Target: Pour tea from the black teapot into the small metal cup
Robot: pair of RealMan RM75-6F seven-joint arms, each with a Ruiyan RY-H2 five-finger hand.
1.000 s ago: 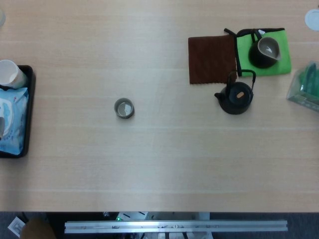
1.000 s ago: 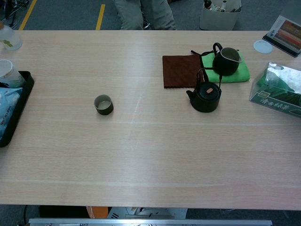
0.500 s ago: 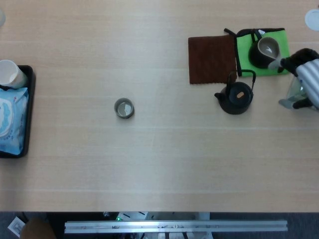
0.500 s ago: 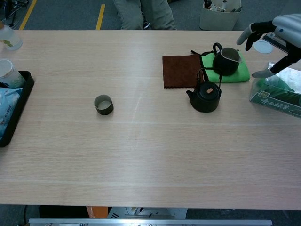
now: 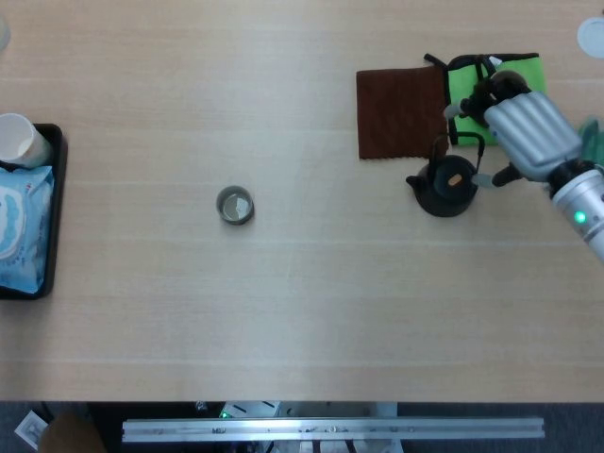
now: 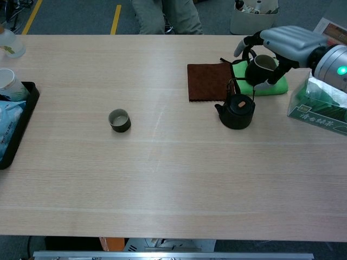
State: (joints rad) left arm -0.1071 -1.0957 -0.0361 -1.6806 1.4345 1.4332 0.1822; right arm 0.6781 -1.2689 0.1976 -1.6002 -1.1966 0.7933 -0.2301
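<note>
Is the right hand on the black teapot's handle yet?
Apart. In the chest view the right hand hangs open above and behind the black teapot, with bare space between its fingers and the handle.

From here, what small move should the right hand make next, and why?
Probably lower the right hand onto the black teapot handle. The hand hovers open above and behind it, holding nothing, and the small metal cup sits far to the left.

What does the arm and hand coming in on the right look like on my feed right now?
The right hand has a glossy silver-grey ribbed back, with dark, almost black fingers ending in lighter grey tips. Behind it sits a silver, cylinder-shaped wrist with a small lit green light. No loose cables or printed markings show. The left arm and hand are out of view.
</note>
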